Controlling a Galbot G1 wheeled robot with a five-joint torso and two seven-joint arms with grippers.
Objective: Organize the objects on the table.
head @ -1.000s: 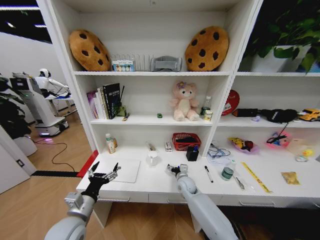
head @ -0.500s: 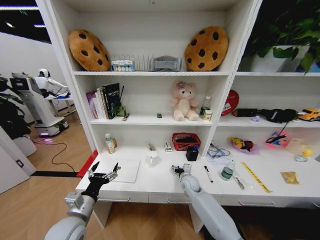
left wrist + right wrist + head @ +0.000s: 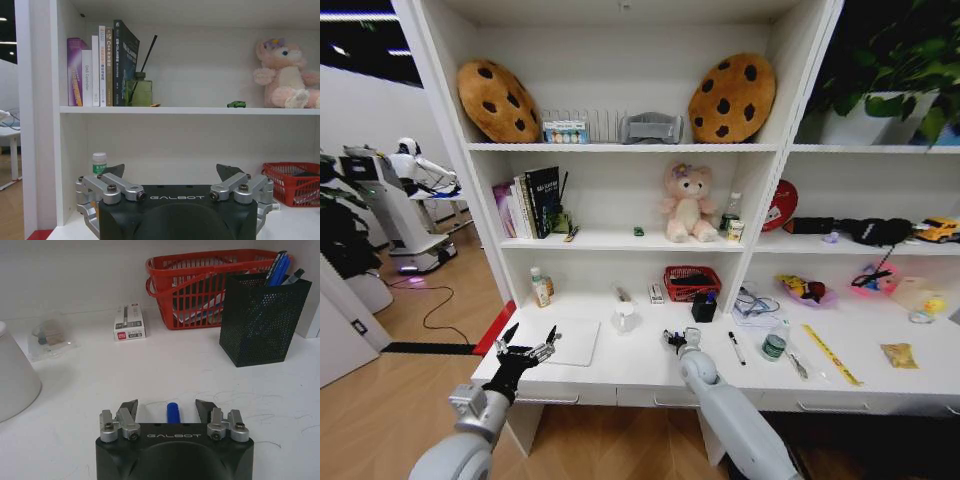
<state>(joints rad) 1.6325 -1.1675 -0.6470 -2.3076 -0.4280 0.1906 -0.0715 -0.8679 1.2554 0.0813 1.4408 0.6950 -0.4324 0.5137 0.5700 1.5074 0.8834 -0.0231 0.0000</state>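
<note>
On the white table [image 3: 640,365] my right gripper [image 3: 674,340] stands open just above the top. The end of a blue pen [image 3: 172,413] lies between its spread fingers, untouched by either. Beyond it stand a black mesh pen holder [image 3: 262,320] with blue pens and a red basket [image 3: 210,287]. A black pen [image 3: 737,348], a green-labelled bottle [image 3: 775,346] and a yellow ruler [image 3: 832,354] lie to its right. My left gripper [image 3: 525,350] hovers open at the table's left end, beside the flat white object [image 3: 568,340]. A tiny green item [image 3: 236,104] sits on the shelf.
A white cup [image 3: 15,375] and a small box [image 3: 129,322] stand near the right gripper. A white-capped bottle [image 3: 99,162] is at the back left. The shelf holds books [image 3: 102,65], a pink plush bear [image 3: 687,203] and cookie cushions [image 3: 498,100]. More clutter [image 3: 805,290] lies right.
My right gripper has edged slightly to the right over the table. The left arm has not moved.
</note>
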